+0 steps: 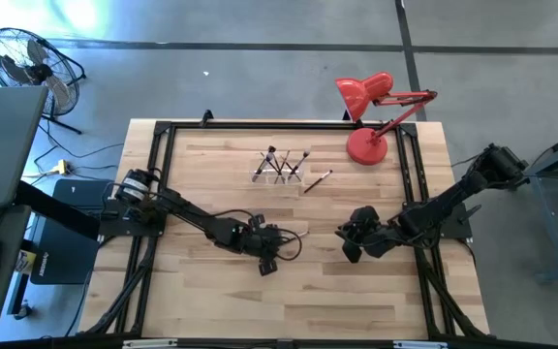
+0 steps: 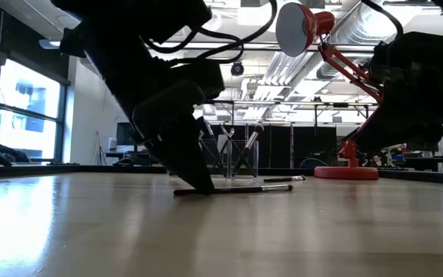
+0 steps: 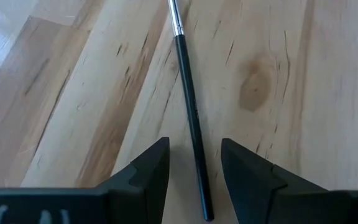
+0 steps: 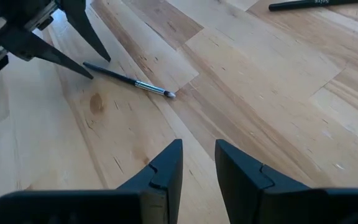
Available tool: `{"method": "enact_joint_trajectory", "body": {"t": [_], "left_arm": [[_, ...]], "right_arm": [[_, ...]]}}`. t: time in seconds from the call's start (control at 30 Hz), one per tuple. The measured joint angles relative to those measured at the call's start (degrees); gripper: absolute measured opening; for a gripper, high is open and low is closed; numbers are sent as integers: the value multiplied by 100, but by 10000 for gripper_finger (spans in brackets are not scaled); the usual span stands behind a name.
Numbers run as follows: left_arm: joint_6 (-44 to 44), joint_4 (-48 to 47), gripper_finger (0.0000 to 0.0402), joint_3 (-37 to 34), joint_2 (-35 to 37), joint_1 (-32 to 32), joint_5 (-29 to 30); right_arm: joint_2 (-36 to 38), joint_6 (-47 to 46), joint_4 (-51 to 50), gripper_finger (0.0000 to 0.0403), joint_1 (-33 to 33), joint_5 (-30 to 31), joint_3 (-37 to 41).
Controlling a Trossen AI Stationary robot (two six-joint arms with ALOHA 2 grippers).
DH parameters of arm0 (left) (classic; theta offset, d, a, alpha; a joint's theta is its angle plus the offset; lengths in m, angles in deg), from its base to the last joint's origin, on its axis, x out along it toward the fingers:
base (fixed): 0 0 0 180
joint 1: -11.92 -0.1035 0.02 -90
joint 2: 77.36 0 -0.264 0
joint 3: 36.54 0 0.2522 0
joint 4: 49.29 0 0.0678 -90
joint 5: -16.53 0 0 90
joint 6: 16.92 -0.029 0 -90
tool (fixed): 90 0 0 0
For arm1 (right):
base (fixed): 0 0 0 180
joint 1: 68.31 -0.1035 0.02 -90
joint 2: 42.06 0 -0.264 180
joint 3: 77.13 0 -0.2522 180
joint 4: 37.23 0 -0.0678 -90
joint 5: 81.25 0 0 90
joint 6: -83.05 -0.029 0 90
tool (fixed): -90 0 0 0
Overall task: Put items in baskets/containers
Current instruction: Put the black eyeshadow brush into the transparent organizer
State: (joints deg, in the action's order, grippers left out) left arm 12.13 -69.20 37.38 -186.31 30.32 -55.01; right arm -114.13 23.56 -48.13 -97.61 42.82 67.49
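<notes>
A thin dark-handled brush with a silvery ferrule [image 3: 188, 93] lies flat on the wooden table; it also shows in the high view [image 1: 294, 236] and the low view [image 2: 237, 189]. My left gripper [image 3: 194, 168] is open, its tips down at the table [image 2: 198, 185]. One finger stands on either side of the brush's handle end, with a gap on both sides. My right gripper [image 4: 199, 162] is open and empty, low over the table to the brush's right [image 1: 349, 239]. The clear holder [image 1: 281, 173] stands farther back with several brushes upright in it.
Another brush [image 1: 318, 180] lies on the table just right of the holder. A red desk lamp stands on its round base [image 1: 366, 147] at the far right. A black frame [image 1: 163, 131] runs round the table's edges. A fan [image 1: 27, 63] stands on the floor beyond.
</notes>
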Motion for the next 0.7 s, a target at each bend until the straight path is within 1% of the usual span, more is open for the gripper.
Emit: {"method": "enact_joint_trajectory", "body": {"t": [0.13, 0.23, 0.3, 0.43, 0.47, 0.57, 0.63, 0.7], "left_arm": [[-6, 12, 141, 22, -270, 6, 62], [3, -62, 122, 33, -402, 44, -111], [108, -53, 96, 46, -541, 63, -136], [548, 24, 21, 57, -610, 81, -168], [660, 28, 13, 57, -610, 73, -169], [883, 75, 16, 49, -614, 74, -17], [892, 38, 9, 101, -634, 81, 116], [893, -20, 6, 180, -647, 79, 123]], "right_arm": [[0, 0, 2, 90, 96, -1, 0], [0, 0, 53, 90, 170, -26, 0], [0, 0, 104, 90, 197, -38, 0], [0, 0, 160, 90, 203, -40, 0], [0, 0, 160, 90, 203, -40, 0], [0, 0, 163, 90, 203, -40, 0], [0, 0, 172, 90, 203, -42, 0], [0, 76, 172, 90, 203, -62, 0]]}}
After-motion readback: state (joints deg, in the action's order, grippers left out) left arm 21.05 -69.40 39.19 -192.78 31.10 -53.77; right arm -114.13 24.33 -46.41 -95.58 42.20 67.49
